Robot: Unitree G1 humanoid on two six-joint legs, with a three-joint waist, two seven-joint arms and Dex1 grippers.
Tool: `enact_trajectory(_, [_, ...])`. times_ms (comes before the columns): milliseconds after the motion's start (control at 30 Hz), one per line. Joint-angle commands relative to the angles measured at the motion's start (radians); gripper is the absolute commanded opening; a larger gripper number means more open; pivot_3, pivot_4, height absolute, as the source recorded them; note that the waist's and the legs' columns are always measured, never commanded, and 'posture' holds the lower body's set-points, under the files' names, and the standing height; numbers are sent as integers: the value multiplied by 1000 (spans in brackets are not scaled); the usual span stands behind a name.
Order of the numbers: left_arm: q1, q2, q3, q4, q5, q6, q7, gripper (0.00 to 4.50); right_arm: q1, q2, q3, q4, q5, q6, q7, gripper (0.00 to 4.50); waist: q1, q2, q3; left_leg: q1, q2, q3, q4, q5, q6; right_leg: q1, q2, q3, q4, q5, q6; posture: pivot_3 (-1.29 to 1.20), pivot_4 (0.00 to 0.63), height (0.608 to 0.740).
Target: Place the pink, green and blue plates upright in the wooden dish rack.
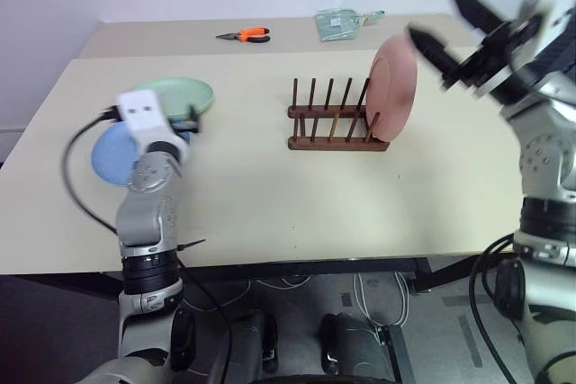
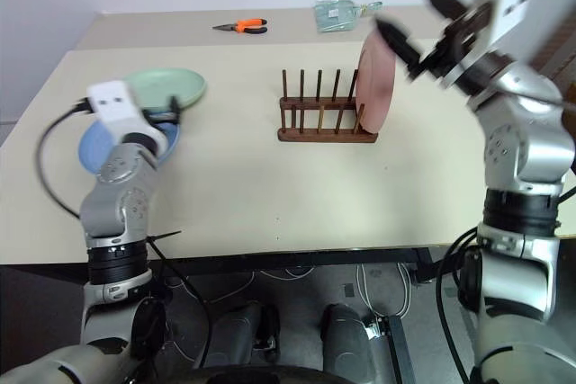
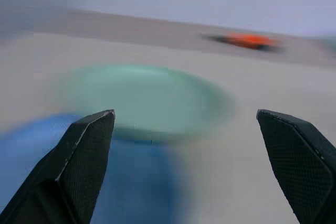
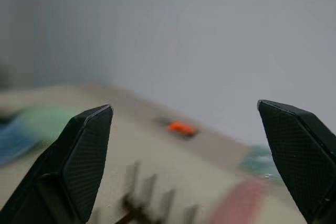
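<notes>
The pink plate (image 1: 394, 80) stands upright in the right end slot of the wooden dish rack (image 1: 328, 121), which sits at mid-table. My right gripper (image 1: 454, 29) hangs open and empty just right of and above that plate's rim. At the left of the table the green plate (image 1: 180, 94) lies tilted, its near edge propped on the blue plate (image 1: 110, 155), which lies flat, nearer the front. My left gripper (image 3: 184, 114) is open and empty, low over the blue plate and pointing at the green plate (image 3: 144, 100).
Orange pliers (image 1: 245, 35) and a greenish packet (image 1: 340, 24) lie on a second table behind. The rack's other slots stand free. Bare tabletop stretches between the rack and the front edge (image 1: 297, 263). Cables hang below the table.
</notes>
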Motion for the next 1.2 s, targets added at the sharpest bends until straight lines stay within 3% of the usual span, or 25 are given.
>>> enact_trajectory(33, [-62,35,47,0,-44,86,-7,4436,48,30,102,-172,29,63,25,4500,6,-3,2,0,0,0,0,0,0,0,0,0,0,0,0,0,150,740])
enact_trajectory(333, [-321,88,183,391,-212,127,-69,4436,167,132,214,-221,-19,66,3,4500,32,-13,4,-1,-2,-2,2,-1,0,1,0,-3,-1,0,0,0,150,740])
enact_trajectory(600, [-524,132,290,858,-304,-72,-74,4436,261,155,240,-260,-71,47,-29,4500,27,-17,7,-1,-2,-2,1,0,-1,1,1,-3,0,0,1,0,150,740])
enact_trajectory(733, [-571,158,312,990,-342,-162,-96,3207,302,150,238,-273,-102,31,-41,4500,19,-20,8,-1,-2,-2,1,1,-1,1,1,-3,0,0,1,0,150,740])
enact_trajectory(933, [-575,180,314,1007,-404,-198,-154,232,320,147,226,-278,-122,21,-48,4500,5,-21,9,-1,-2,-2,1,1,-2,1,1,-3,0,0,1,0,150,740])
enact_trajectory(1000, [-561,176,309,962,-431,-183,-179,53,317,145,222,-276,-125,16,-45,4500,4,-21,9,0,-2,-2,1,1,-3,0,1,-3,0,0,1,0,150,740])
enact_trajectory(1200, [-334,79,131,332,-541,23,-253,53,177,147,240,-248,-164,10,-43,4500,-5,-21,10,-1,-2,-2,1,1,-3,0,1,-2,0,0,1,0,150,740])
